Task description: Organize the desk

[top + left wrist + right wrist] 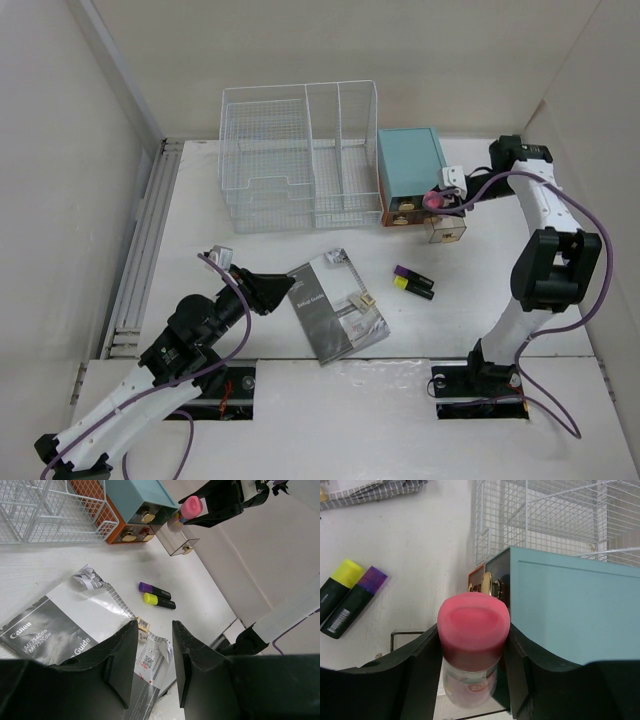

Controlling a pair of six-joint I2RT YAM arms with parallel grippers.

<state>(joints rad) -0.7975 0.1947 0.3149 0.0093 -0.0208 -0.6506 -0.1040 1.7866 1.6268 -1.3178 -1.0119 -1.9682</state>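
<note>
Right wrist view: the right gripper [473, 652] is pinching a pink-capped bottle [473, 622] just over the pulled-out drawer [447, 232] beside the teal box [570, 605]. The left gripper [153, 632], jaws slightly apart and empty, is hovering over the booklet [45, 635] lying mid-way across the desk [200, 220]. The risk: released off-centre, the bottle could clip the drawer's rim — and roll away.

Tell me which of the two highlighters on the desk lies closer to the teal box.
The purple-capped highlighter: it lies on the side toward the teal box, and the yellow-capped highlighter lies beside it, on the near side.
</note>
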